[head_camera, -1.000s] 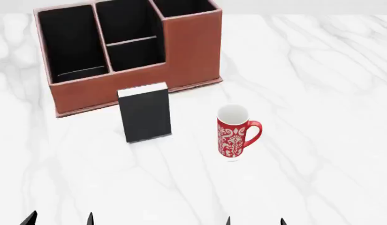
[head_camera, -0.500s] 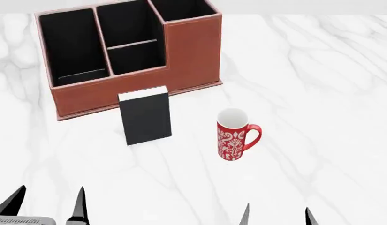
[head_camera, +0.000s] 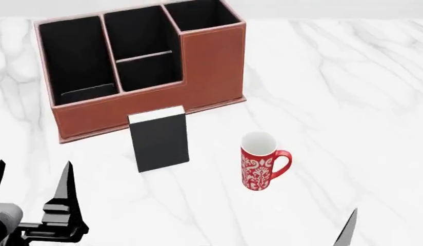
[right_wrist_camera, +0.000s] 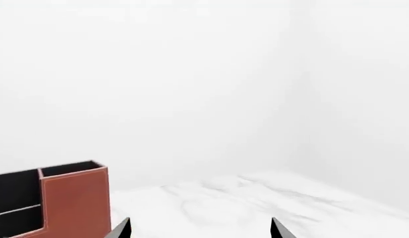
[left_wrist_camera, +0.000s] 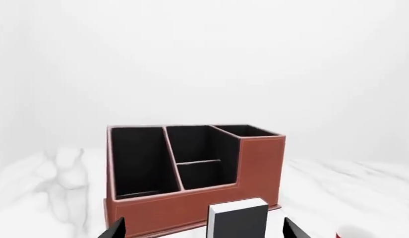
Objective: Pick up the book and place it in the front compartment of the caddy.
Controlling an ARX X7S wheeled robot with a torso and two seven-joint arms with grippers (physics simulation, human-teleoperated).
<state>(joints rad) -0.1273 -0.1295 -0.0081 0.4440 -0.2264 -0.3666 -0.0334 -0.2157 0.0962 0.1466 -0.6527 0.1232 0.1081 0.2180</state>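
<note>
Book (head_camera: 160, 139) upright on marble table (head_camera: 348, 102), just in front of caddy (head_camera: 139, 69), low front wall behind it; whether touching, hard to tell. Red-and-white mug (head_camera: 261, 163) right of book, apart. Left gripper (head_camera: 30, 192) near of book and to its left, prongs spread wide, nothing between them. Right gripper (right_wrist_camera: 199, 229) spread wide too, empty; only one tip seen from head, near of mug.

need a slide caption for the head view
Black book stands before the caddy, mug beside it.
</note>
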